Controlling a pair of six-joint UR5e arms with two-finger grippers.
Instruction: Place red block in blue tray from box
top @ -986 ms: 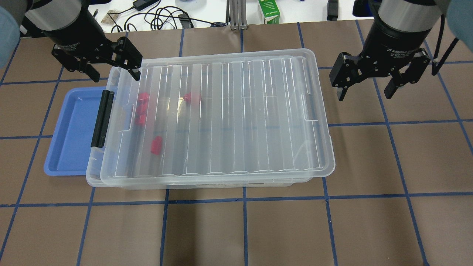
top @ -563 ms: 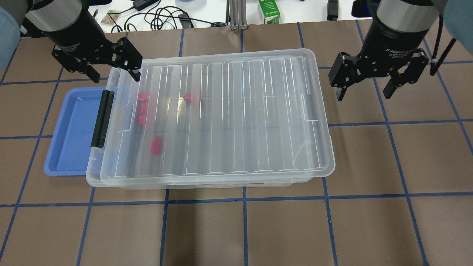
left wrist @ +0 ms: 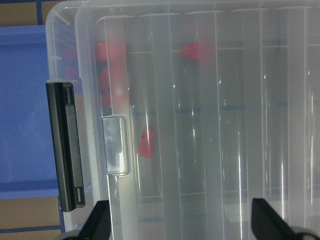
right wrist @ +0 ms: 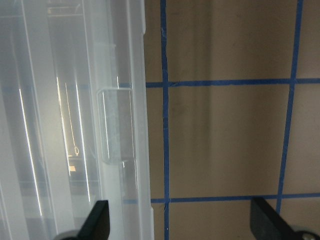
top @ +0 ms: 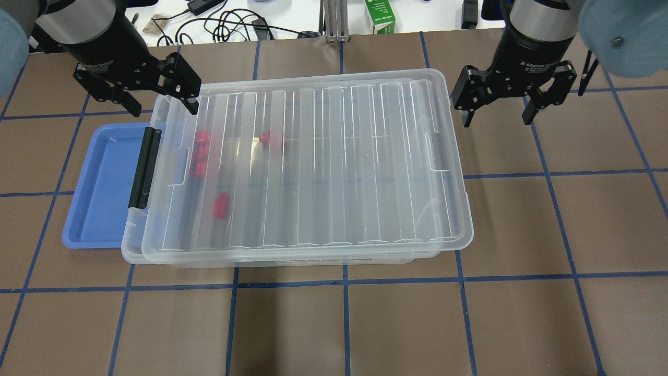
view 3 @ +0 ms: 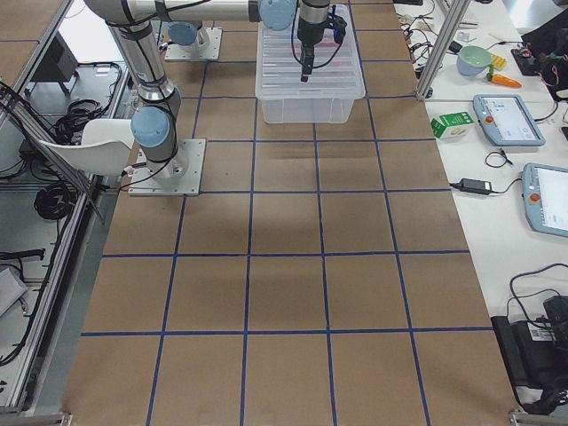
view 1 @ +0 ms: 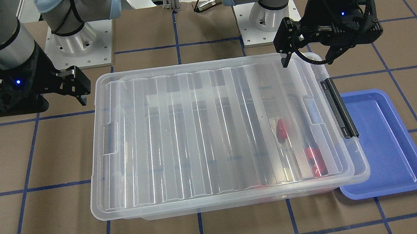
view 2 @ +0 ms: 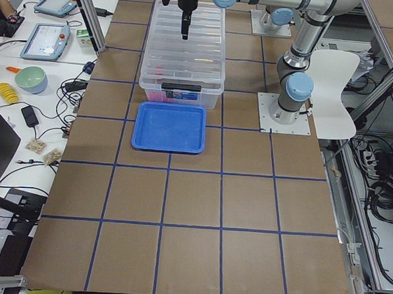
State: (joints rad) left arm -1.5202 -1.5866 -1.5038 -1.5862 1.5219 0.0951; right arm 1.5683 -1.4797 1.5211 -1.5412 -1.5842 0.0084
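The box (top: pixel 313 167) is a clear bin with its ribbed lid on and a black latch bar (top: pixel 145 167) at its left end. Several red blocks lie inside near that end, one of them (top: pixel 222 204) towards the front. The blue tray (top: pixel 102 188) sits empty against the latch end, partly under the box's rim. My left gripper (top: pixel 163 102) is open above the box's far left corner. My right gripper (top: pixel 496 117) is open just past the far right corner. The left wrist view shows the latch (left wrist: pixel 65 145) and a red block (left wrist: pixel 147 142) through the lid.
A green carton (top: pixel 380 18) and cables (top: pixel 229 23) lie on the white bench beyond the table's far edge. The brown table (top: pixel 522 313) carries a blue tape grid. The right wrist view shows the box's right end (right wrist: pixel 120 125) beside bare table.
My right gripper has moved back and a little left, nearer the box's far right corner. My left gripper and the box, tray and blocks have not moved.
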